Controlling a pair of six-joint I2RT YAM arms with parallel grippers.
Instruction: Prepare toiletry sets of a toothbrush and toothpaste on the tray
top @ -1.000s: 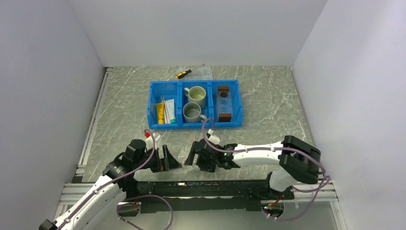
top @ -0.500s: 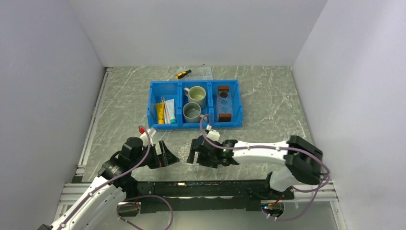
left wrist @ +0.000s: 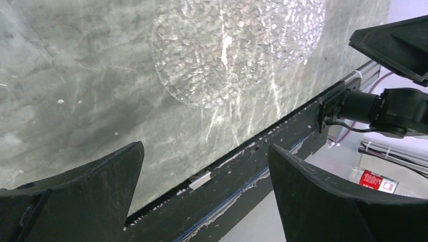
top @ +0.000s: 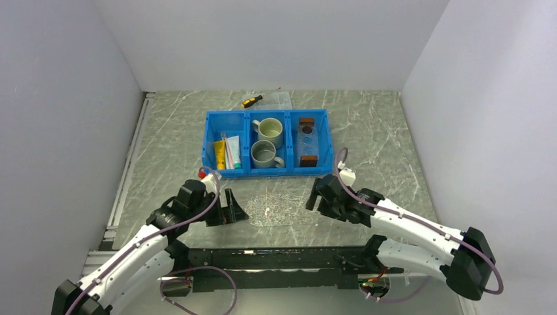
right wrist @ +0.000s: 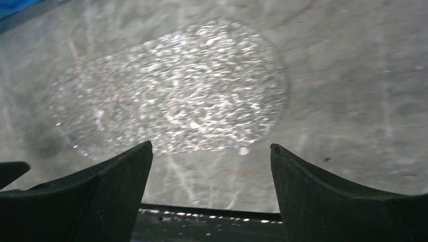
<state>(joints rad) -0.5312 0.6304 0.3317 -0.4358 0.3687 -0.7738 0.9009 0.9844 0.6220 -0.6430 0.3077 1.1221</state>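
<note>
Left gripper and right gripper are hovering wide open, empty, while toothpaste and toothbrush are lying in the bin's left compartment, the tray on the table.

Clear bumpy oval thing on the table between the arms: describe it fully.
The clear oval piece is transparent, plastic or glass by look, pebbled all over and glittering. It lies flat on the grey marbled table near the front edge, between the left pincer and the right pincer, both open, neither touching it. Nothing lies on it. A raised rim cannot be made out.
</note>
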